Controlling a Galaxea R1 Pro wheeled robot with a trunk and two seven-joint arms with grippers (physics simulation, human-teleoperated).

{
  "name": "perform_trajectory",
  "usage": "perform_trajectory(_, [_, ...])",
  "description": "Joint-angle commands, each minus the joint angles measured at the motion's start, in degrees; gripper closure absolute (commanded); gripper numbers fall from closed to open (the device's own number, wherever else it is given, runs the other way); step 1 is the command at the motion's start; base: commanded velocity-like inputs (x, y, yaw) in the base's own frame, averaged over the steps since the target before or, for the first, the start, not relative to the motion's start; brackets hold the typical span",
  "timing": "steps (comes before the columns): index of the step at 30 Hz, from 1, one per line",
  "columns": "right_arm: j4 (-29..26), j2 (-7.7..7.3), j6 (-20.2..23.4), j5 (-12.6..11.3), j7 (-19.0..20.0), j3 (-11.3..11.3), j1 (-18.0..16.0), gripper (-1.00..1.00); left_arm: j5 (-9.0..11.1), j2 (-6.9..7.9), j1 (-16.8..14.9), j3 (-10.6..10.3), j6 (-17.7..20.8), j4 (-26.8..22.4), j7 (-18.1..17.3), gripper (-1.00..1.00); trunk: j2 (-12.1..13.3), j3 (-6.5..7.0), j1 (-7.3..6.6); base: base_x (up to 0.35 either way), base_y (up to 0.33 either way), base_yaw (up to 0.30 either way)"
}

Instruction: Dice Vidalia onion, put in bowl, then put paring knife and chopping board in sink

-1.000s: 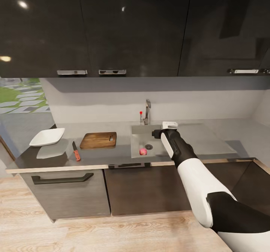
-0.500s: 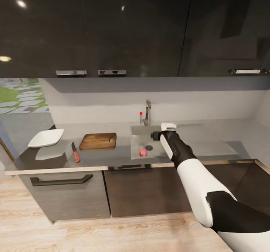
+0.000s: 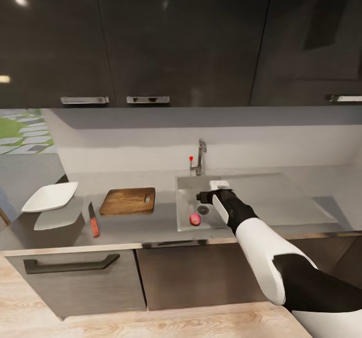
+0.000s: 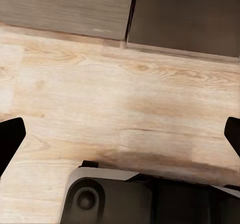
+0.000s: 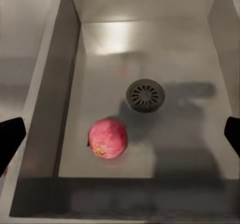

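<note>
Onion (image 5: 107,138) beside drain (image 5: 145,95), unobstructed

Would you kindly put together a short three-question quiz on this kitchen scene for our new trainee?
1. True or false: the onion lies in the sink.
2. What lies just left of the chopping board? A) knife B) faucet C) drain
3. Fill in: the right gripper hangs above the ____.

Key: 1 true; 2 A; 3 sink.
</note>
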Motion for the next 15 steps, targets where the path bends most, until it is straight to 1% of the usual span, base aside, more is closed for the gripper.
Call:
perform_trajectory(1, [0.2, 0.01, 0.3, -0.2, 0.0, 0.1, 0.0, -1.00, 0.5, 0.02, 0.0, -0.1, -0.1, 0.0, 0.2, -1.00, -0.1, -0.11, 0.07, 0.331, 0.073, 0.000])
perform_trajectory(6, [3.3, 0.01, 0.2, -0.2, 1.0, 0.1, 0.0, -1.00, 0.5, 0.02, 0.0, -0.1, -0.1, 0.0, 0.2, -1.00, -0.1, -0.11, 0.07, 0.297, 0.061, 0.000])
perform_trajectory(8, [5.5, 0.01, 0.1, 0.0, 1.1, 0.1, 0.0, -1.00, 0.5, 0.02, 0.0, -0.1, -0.1, 0.1, 0.2, -1.00, -0.1, -0.11, 0.07, 0.069, 0.011, 0.000])
perform_trajectory(15, [6.7, 0.01, 0.1, 0.0, 1.1, 0.0, 0.0, -1.00, 0.5, 0.02, 0.0, -0.1, -0.1, 0.3, 0.2, -1.00, -0.1, -0.11, 0.07, 0.018, 0.003, 0.000])
